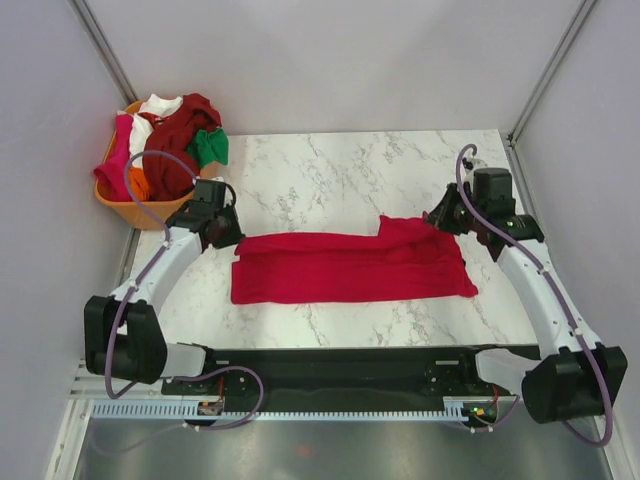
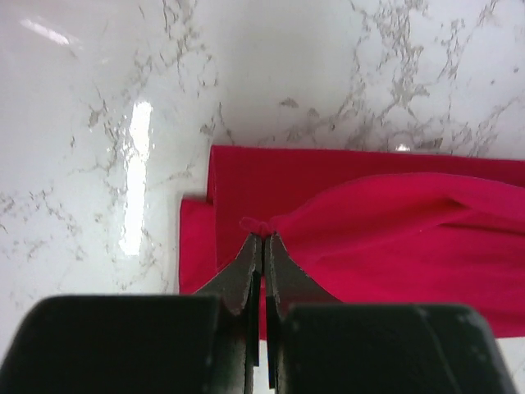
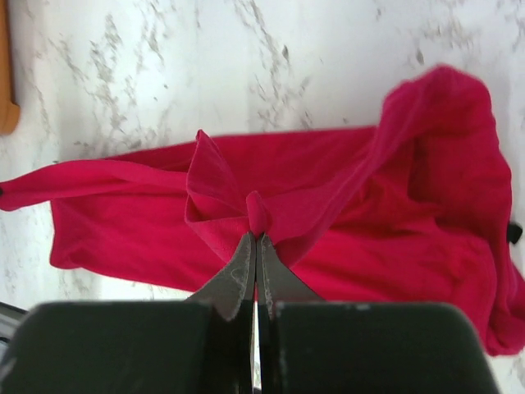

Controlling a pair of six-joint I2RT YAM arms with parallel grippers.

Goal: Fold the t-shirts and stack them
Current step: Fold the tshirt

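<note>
Across the middle of the marble table (image 1: 340, 165) lies the crimson red t-shirt (image 1: 350, 268), folded into a long band that runs left to right. The left part of the band has its upper layer held up over a flat lower layer. The right end is bunched and extends farther from the arm bases than the rest.

Left gripper (image 1: 230, 236): positioned at the far left corner of the band. The left wrist view shows its fingertips (image 2: 242, 275) closed together on a small pinch of red cloth, with a fold of fabric drawn up from the flat layer toward the tips.

Right gripper (image 1: 441, 219): positioned at the far right end of the band. The right wrist view shows its fingertips (image 3: 238, 275) pressed together on a raised tuck of the same shirt, with cloth gathered in pleats around the pinch.

At the far left corner of the table stands an orange plastic basket (image 1: 128, 211). It holds a loose heap of garments: a maroon t-shirt (image 1: 180, 140) on top, with magenta cloth (image 1: 117, 150), white cloth (image 1: 160, 105), green cloth (image 1: 210, 148) and orange cloth (image 1: 140, 183) showing around it.
</note>
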